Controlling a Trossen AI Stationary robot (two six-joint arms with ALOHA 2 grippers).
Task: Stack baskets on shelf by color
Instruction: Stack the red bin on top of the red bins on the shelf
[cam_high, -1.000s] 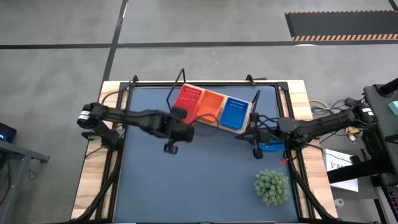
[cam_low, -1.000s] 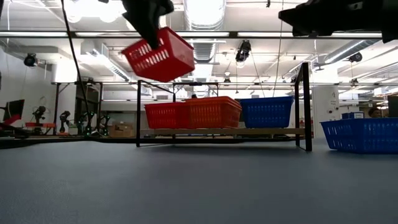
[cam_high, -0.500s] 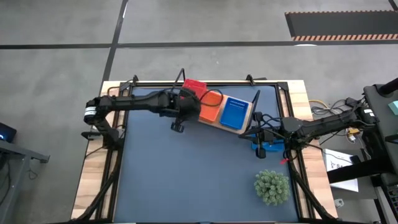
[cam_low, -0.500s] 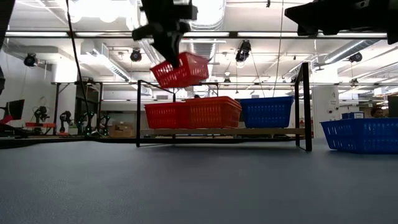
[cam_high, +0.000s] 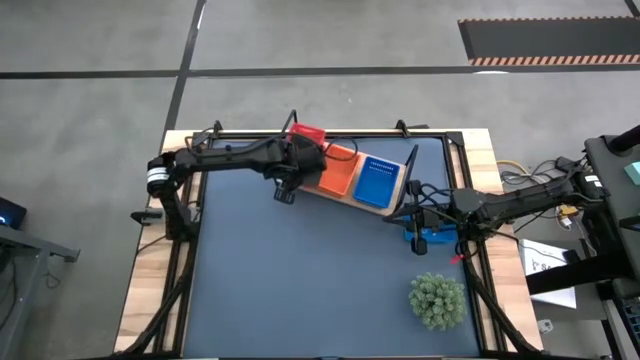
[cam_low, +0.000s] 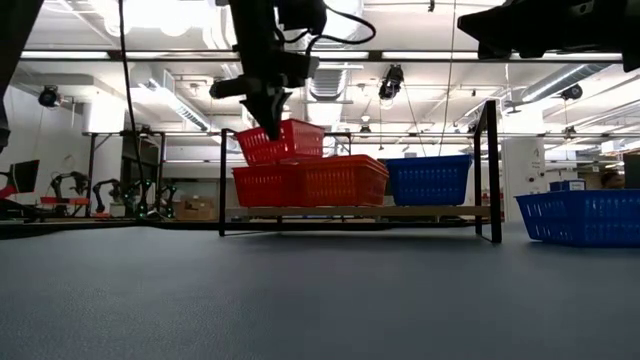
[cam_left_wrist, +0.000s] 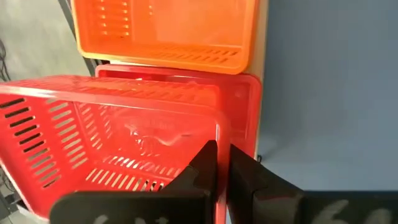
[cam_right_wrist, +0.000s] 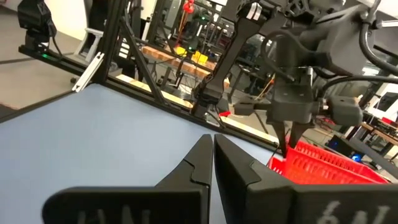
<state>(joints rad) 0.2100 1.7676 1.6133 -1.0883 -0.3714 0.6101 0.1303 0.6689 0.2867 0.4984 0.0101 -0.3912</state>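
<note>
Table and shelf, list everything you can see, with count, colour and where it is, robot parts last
Shelf: one, light wood with black wire ends, far side of table.
Red baskets: two; one on the shelf, one held tilted just above it.
Orange basket: one, middle of shelf.
Blue baskets: one on the shelf, one on the table under the right arm.
Plant: one, green, table's near right corner.
Left gripper: shut on the held red basket's rim.
Right gripper: shut, above the table's blue basket.
</note>
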